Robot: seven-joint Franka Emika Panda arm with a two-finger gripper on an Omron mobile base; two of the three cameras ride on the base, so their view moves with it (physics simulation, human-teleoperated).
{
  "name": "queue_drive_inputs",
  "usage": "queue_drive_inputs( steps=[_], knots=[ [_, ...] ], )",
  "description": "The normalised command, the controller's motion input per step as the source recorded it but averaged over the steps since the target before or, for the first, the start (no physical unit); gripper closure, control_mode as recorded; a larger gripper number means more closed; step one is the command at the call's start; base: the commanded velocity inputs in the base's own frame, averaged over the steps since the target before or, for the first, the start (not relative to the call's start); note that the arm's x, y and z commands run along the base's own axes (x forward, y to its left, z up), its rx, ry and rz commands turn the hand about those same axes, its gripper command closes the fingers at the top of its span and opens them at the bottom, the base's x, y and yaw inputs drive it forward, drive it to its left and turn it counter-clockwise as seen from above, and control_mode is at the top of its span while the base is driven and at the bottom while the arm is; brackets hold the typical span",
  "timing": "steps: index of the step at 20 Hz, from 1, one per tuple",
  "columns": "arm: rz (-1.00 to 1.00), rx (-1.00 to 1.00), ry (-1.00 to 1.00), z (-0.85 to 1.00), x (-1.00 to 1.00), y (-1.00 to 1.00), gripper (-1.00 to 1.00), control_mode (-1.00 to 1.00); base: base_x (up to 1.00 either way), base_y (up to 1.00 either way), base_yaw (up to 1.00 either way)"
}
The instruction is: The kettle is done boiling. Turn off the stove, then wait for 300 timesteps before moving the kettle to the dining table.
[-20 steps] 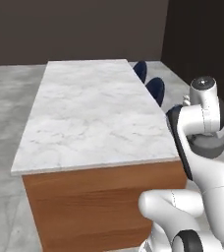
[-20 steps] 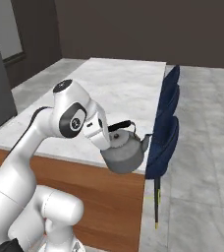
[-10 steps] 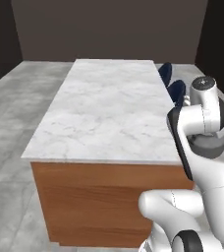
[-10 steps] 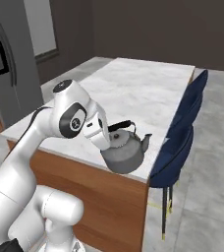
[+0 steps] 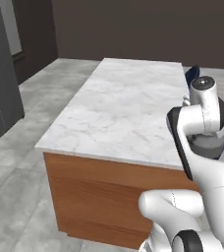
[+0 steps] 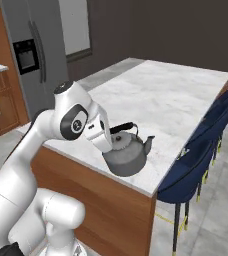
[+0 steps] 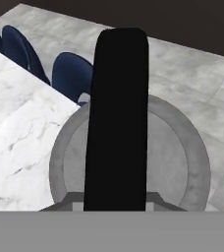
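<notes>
One kettle (image 6: 126, 155) hangs from the fingers (image 6: 109, 136), which pinch its black handle (image 7: 116, 118). It is in the air over the surface's (image 6: 166, 100) near right corner, half beyond the edge, above the floor; the marble lies to the left.

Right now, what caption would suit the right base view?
White arm's pincer carries a grey kettle by its handle over the marble dining table's corner.
</notes>
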Motion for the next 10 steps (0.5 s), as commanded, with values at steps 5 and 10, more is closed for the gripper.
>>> queue_drive_inputs(
  steps=[5,10],
  knots=[
    [0.0,0.0,0.0,0.0,0.0,0.0,1.0,1.0,0.02,-0.47,0.28],
    [0.0,0.0,0.0,0.0,0.0,0.0,1.0,1.0,0.0,-0.48,0.26]
  ],
)
